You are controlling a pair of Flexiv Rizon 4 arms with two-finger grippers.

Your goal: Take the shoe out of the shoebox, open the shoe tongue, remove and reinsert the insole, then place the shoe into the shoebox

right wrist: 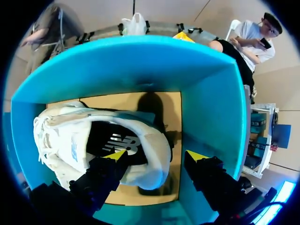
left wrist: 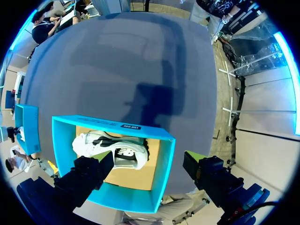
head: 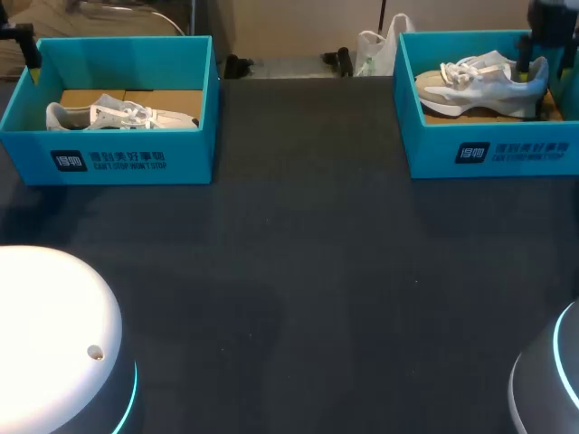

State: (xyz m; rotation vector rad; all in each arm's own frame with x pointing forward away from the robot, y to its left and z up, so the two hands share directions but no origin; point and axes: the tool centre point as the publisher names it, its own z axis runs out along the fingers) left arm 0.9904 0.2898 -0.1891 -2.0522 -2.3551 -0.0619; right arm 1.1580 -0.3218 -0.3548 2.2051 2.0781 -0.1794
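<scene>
My right pincer hangs spread astride the heel of the sneaker in its shoebox, set to grab; left pincer spread too.

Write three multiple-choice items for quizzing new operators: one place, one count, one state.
1. The right tool is: A at the heel of the white mesh sneaker in the right turquoise cardboard shoebox; B over bare table; C outside both boxes.
2. Such shoeboxes on the dark table: A one; B two; C three.
3. The left tool is: A open; B shut on a shoe; C shut on a box wall.
Answers: A, one finger sits inside the shoe; B, the left shoebox too; A, fingers spread, gripping nothing.
</scene>
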